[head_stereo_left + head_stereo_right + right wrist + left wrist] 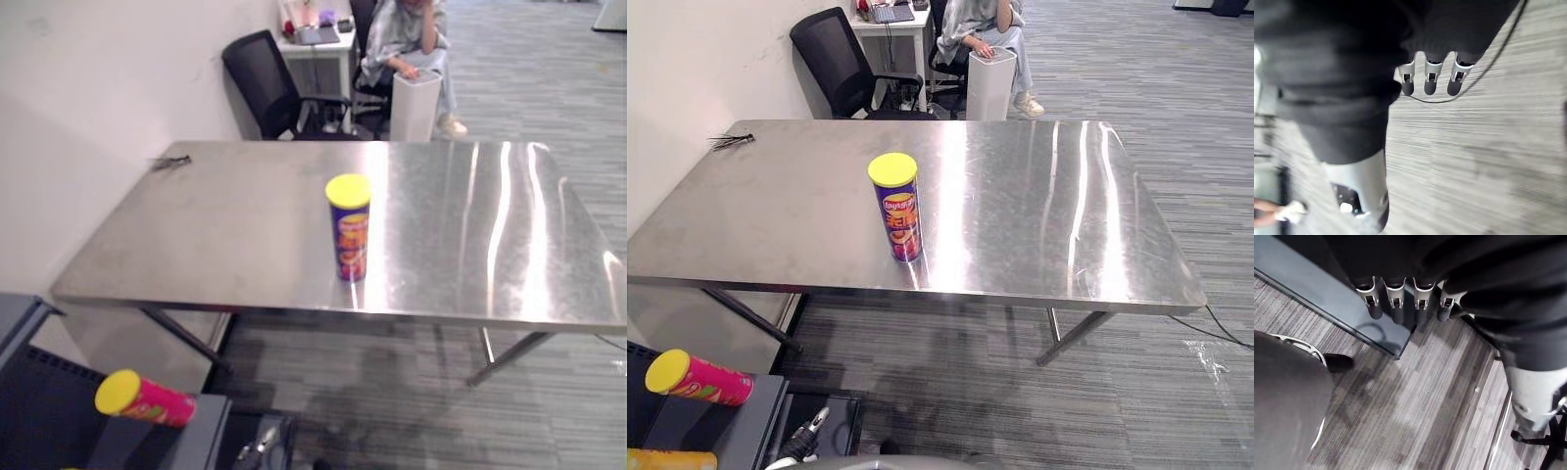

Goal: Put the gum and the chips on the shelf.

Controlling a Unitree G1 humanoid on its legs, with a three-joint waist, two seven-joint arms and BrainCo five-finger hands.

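Standing chips can (349,238), apart from left robot hand (1396,296), right robot hand (1430,81) (both slack-fingered).

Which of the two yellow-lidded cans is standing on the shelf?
The pink can, standing on the grey shelf at lower left. The purple can stands upright on the steel table.

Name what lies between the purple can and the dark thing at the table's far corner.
Nothing: bare table between purple can and dark thing, in both eye views.
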